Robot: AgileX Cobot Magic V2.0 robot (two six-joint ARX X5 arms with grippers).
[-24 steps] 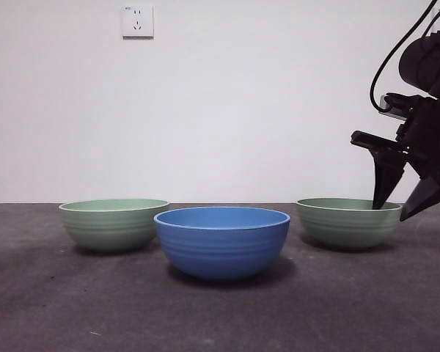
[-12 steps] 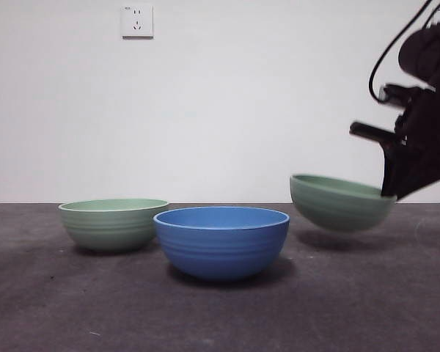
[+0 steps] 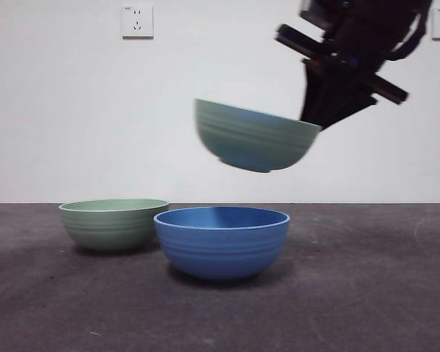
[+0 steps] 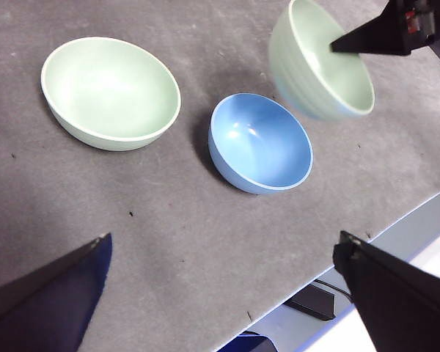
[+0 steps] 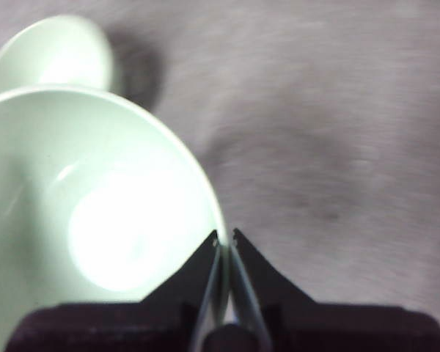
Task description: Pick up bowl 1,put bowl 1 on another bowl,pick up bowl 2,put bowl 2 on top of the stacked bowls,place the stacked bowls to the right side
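The right pincer is clamped on the rim of a pale green, round, ridged bowl and holds it in the air, in the upper middle of the front view. In the right wrist view one jaw is inside the wall and the other outside, with the thin rim pinched between them. The bowl hangs tilted, its far edge higher than the held edge, and it is a little to the right of and clearly above the round blue ridged bowl with a pale rim, which stands on the dark grey surface in the lower middle of the frame. They do not touch.

A second pale green ridged bowl stands at the lower left, just beside the blue one, perhaps partly behind it. The left pincer waits with its jaws wide apart and nothing between them.

The bowl looks light and stiff, probably a hard plastic or similar, since a hold at one point of the rim carries it without visible bending. The wall seems smooth, so I judge that it may turn or slip in the jaws; the tilt suggests this already. The rim is the natural place to hold it, and the same place will likely serve for the other green bowl. It should be lowered gently and level into the blue bowl.
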